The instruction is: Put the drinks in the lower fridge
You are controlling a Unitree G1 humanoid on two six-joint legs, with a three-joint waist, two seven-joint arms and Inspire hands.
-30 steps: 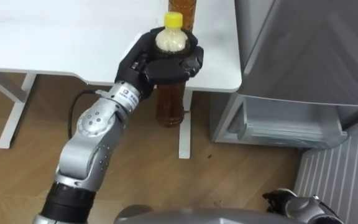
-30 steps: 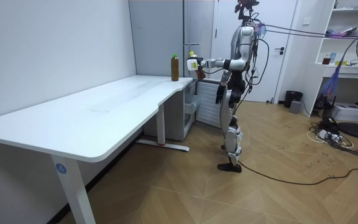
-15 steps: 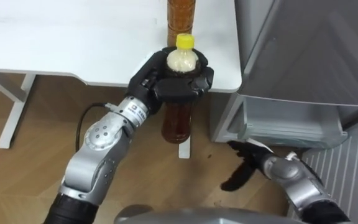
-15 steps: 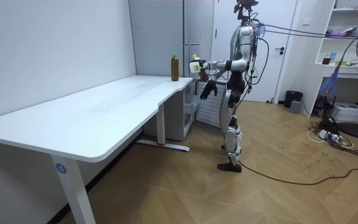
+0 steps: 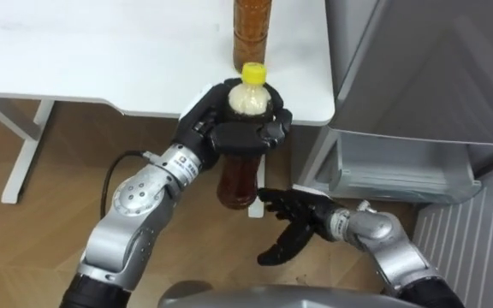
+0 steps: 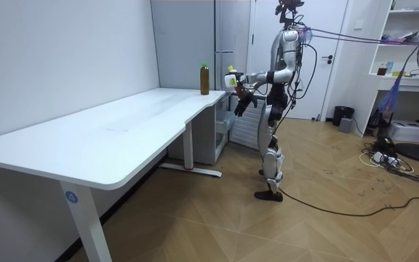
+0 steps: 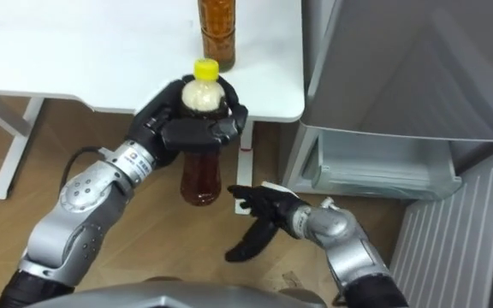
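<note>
The left hand point(image 5: 245, 135) has its fingers clamped round the neck of a yellow-capped tea bottle point(image 5: 237, 175), held in the air just off the tabletop's point(image 5: 101, 51) front right corner. The right hand point(image 5: 302, 218) is below it, fingers spread apart, beside the lower fridge point(image 5: 400, 167). A second bottle point(image 5: 252, 30) stands near the tabletop's right edge.

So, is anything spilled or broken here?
No, nothing stands out. The yellow-capped plastic bottle of brown drink is upright and closed in the left hand, and the second brown bottle stands upright on the white table.
</note>
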